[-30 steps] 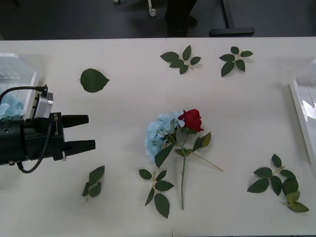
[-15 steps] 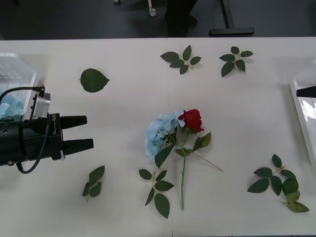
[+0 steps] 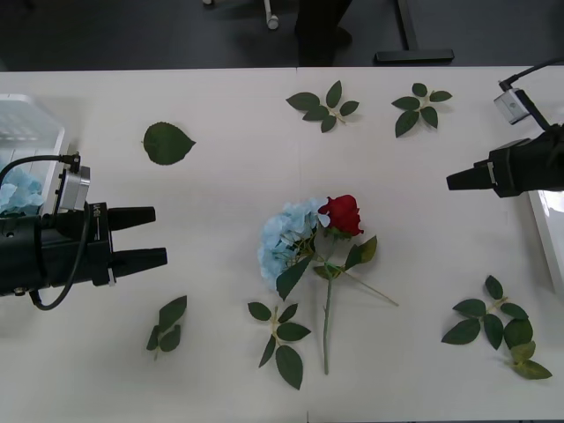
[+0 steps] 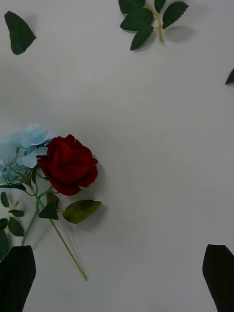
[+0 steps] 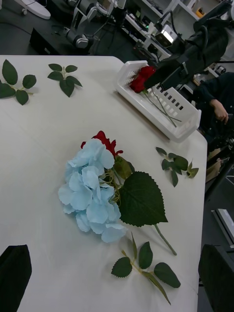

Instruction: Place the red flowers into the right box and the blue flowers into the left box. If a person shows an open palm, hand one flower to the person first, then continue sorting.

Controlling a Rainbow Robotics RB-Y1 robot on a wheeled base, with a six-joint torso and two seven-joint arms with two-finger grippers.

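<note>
One red flower [image 3: 342, 214] lies mid-table, its head against a blue flower [image 3: 284, 240]. The right wrist view shows the red flower [image 4: 68, 165] and blue flower [image 4: 22, 141] below my open right gripper [image 4: 118, 247]. That right gripper [image 3: 454, 182] hovers right of the pair, near the right box [image 3: 542, 220]. My left gripper [image 3: 150, 236] is open, left of the pair, beside the left box [image 3: 35, 123], which holds a blue flower [image 3: 16, 189]. Red flowers [image 5: 142, 78] lie in the right box [image 5: 161, 105]. A dark-clothed person [image 5: 214, 97] sits beyond it.
Loose green leaf sprigs lie scattered: two at the back [image 3: 324, 106] [image 3: 419, 106], a single leaf [image 3: 167, 143], a small sprig [image 3: 167, 324] near my left gripper, one [image 3: 280, 339] by the stems, and one [image 3: 498, 322] at the front right.
My right arm has come in from the right edge, over the table toward the flowers. The left gripper drew back slightly to the left, then held still.
</note>
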